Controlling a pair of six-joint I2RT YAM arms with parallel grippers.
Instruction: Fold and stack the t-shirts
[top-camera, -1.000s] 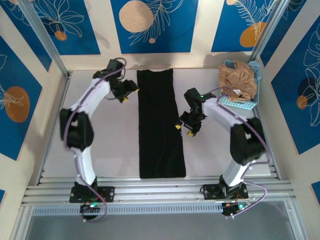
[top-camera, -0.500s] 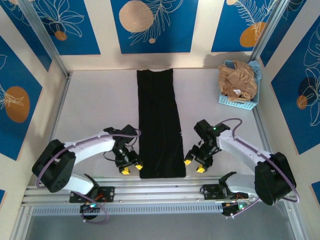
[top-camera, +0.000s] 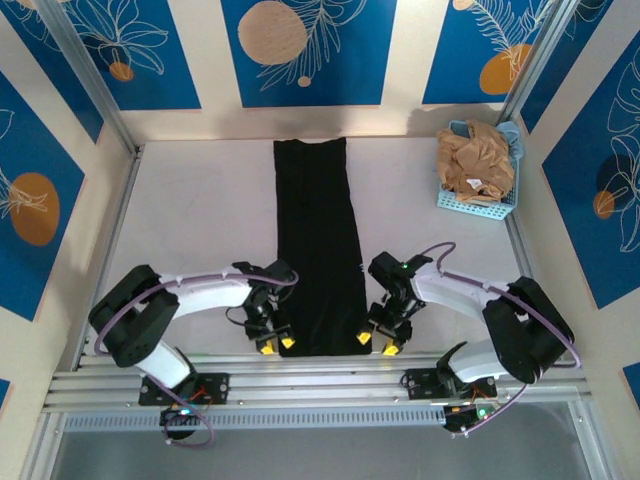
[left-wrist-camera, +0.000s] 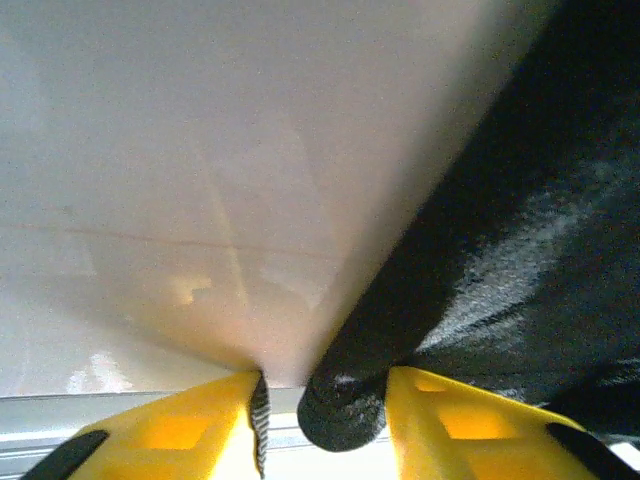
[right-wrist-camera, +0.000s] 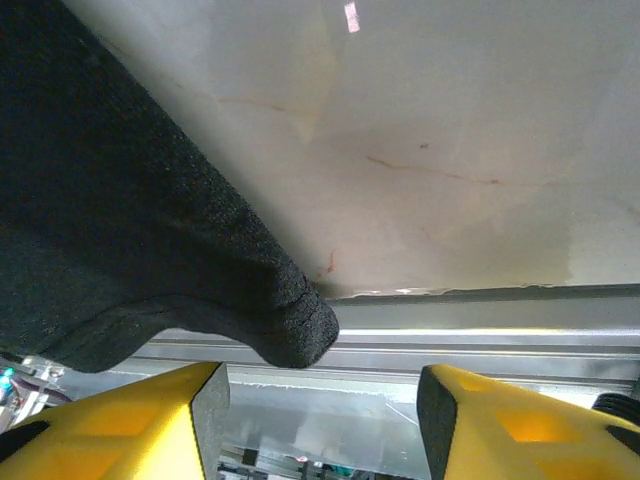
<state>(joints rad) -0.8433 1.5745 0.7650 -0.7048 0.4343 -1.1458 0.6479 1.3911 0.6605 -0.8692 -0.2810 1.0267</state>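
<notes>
Grey table, blue floral wall panels behind. Left gripper sits at the near-left corner of the black t-shirt. In its wrist view the rolled cloth edge lies between the yellow fingers, touching one pad with a thin gap at the other. So jaws apart, not pinching yet. Right gripper mirrors it at the near-right corner: jaws wide apart, corner tip between them, no contact on either side.

Black t-shirt is a long narrow strip lying flat, sides apparently folded in already, running from the near rail to the far edge of the table. Tan t-shirt is bunched in the light blue basket at far right, well apart from both arms.

Step as I read it: take both near corners for the lengthwise fold. Next move needs both jaws clamped through all layers, then a lift and an even carry of the near hem toward the far end. Risk: right side grabs air or only the top layer and the fold goes skewed. Roughly a third done; second shirt and stacking remain.
</notes>
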